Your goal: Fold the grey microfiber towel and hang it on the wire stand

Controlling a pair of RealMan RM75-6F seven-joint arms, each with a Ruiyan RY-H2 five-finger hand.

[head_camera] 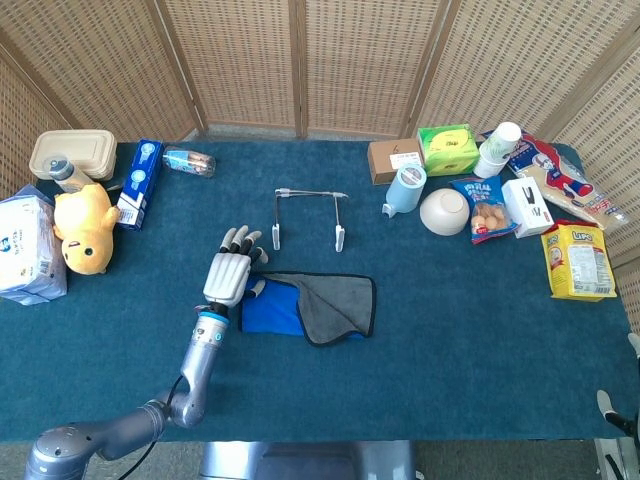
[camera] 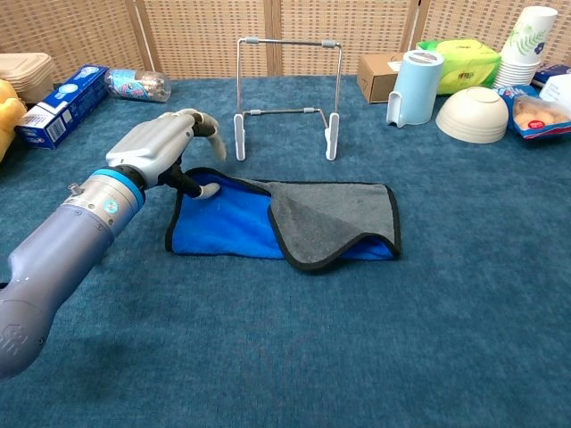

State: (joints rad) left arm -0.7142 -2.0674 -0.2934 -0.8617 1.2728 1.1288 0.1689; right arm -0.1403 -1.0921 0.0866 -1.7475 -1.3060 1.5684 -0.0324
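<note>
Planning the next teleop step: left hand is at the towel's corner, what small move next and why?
Probably open the left hand and draw it back from the far-left corner of the grey-and-blue microfiber towel, leaving it on the table. The fingers hover at that corner, and whether they still grip it is unclear. The towel lies only partly folded, blue side showing, just in front of the empty white-footed wire stand.

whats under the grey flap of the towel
Under the folded-over grey flap lies the towel's blue side, showing to its left and peeking out at the front edge. How far the blue runs beneath is covered. The left hand touches the towel's far left corner.
</note>
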